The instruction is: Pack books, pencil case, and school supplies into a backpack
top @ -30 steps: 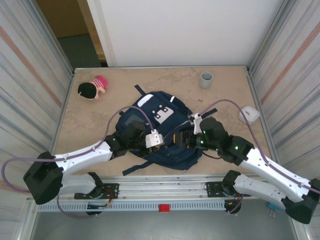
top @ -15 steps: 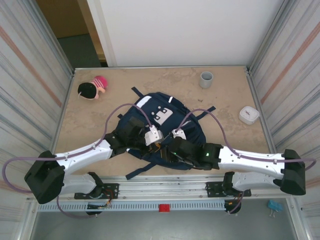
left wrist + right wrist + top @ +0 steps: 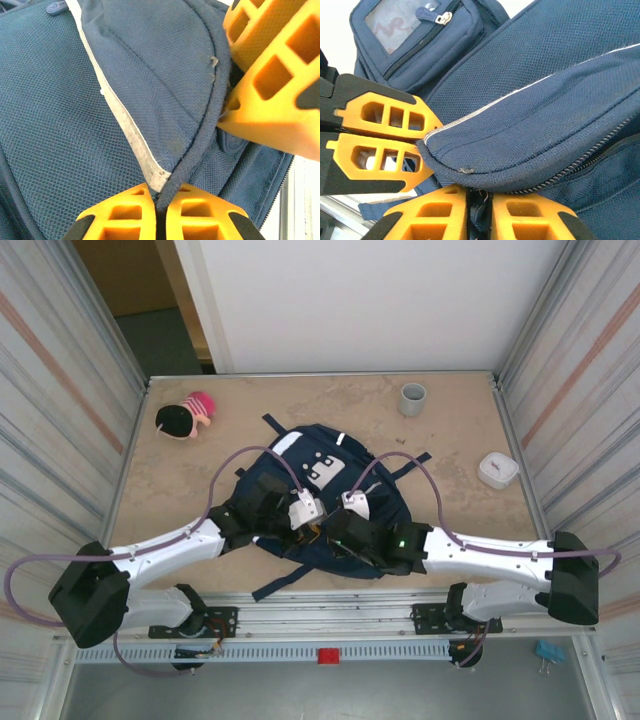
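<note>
Over the backpack (image 3: 310, 452), arms (image 3: 170, 545) inward, left gripper (image 3: 160, 192) and right gripper (image 3: 480, 192) tight on it.

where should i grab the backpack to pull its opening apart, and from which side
Grip the corded rim of the flap at the near end of the backpack. It stands up as a thin ridge that narrow jaws can close across, so probably come from the arms' side, straddling it. The left gripper and right gripper pinch it there.

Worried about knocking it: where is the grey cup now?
In the top view the grey cup stands near the far edge of the table, right of centre, beyond the backpack and left of the white box.
</note>
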